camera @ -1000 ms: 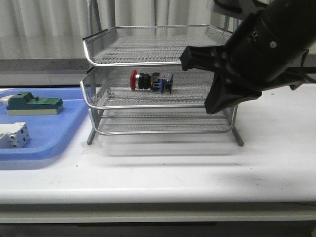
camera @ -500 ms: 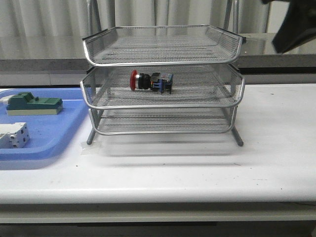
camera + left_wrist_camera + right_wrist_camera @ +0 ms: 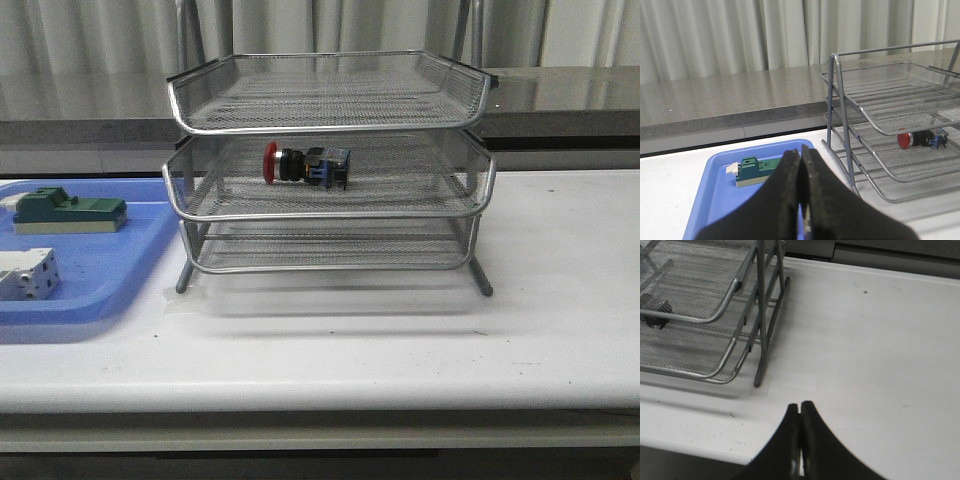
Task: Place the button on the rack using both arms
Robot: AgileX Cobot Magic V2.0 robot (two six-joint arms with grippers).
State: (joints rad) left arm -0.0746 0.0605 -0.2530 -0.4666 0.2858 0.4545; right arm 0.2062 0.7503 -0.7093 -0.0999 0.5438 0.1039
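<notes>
The rack (image 3: 330, 170) stands mid-table, its three wire trays stacked with narrow slots between them, open toward the front. The button (image 3: 306, 166) lies on its side in the middle tray, under the top tray, so only a low sideways entry from the front reaches it. To the left, the blue tray (image 3: 90, 290) sits just beside the rack's leg, holding a green block (image 3: 68, 211) and a white-grey block (image 3: 28, 274). The table (image 3: 560, 300) right of the rack lies open.

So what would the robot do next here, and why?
Probably nothing more than rest: the button already lies on the middle tier of the rack, and both the left gripper and right gripper are shut, empty and away from it.
</notes>
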